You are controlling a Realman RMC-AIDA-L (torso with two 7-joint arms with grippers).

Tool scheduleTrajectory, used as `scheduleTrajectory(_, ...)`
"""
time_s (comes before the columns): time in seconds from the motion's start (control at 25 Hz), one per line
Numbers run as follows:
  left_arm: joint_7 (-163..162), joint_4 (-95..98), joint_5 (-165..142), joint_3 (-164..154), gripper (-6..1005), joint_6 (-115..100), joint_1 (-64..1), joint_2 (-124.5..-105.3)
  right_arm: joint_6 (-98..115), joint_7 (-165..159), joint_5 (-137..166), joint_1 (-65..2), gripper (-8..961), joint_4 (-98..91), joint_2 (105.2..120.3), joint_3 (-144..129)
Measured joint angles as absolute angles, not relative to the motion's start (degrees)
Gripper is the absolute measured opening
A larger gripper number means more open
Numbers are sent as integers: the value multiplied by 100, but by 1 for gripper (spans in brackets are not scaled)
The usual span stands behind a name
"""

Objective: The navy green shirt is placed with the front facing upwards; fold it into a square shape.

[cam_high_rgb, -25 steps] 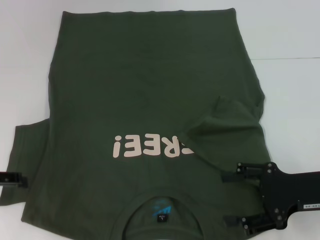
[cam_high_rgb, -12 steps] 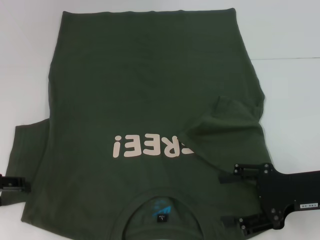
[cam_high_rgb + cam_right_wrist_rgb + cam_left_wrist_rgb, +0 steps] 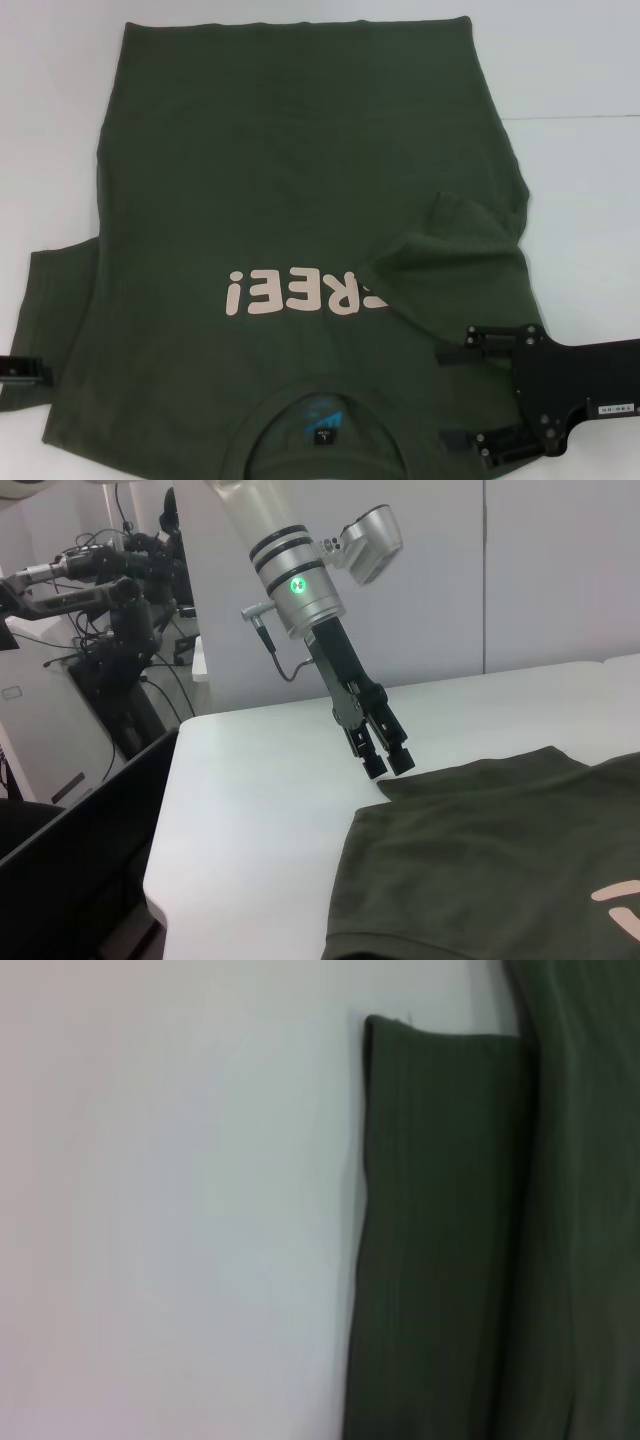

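Left tool [image 3: 388, 763] hovers beside shirt [image 3: 290, 180] sleeve [image 3: 440, 1230].

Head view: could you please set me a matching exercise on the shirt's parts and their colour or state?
Things:
1 lettering
2 label
3 sleeve on robot's right
4 sleeve on robot's left

States:
A blue
B flat on the table
C pale pink
D folded onto the shirt

Pairs: 1-C, 2-A, 3-D, 4-B.

The right gripper hangs over the shirt beside the collar, jaws open. The left gripper is by the corner of the sleeve on robot's left.
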State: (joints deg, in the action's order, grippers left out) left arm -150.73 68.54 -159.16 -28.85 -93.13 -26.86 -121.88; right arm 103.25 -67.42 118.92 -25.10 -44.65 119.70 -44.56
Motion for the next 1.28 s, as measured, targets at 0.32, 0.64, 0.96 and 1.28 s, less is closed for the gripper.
scheduleTrajectory(0.32, -15076, 6846, -15938, -2883, 799, -9283, -2689, -12190, 10271, -6765, 11892, -2568, 900, -4449, 11970, -4456)
scheduleTrajectory(0.64, -15073, 6846, -15984, -2883, 798, -9253, -2696, -12187, 10233, -6791, 11891, -2609, 899, -4388, 11970, -4457)
scheduleTrajectory(0.96, -15073, 6828, -16067, -2883, 776, -9177, -2694, -12183, 10156, -6794, 11893, -2647, 899, -4320, 11970, -4524)
scheduleTrajectory(1.28, -15073, 6679, -16067, -2889, 776, -9114, -2715, -12180, 10081, -6803, 11900, -2661, 900, -4320, 11970, -4595)
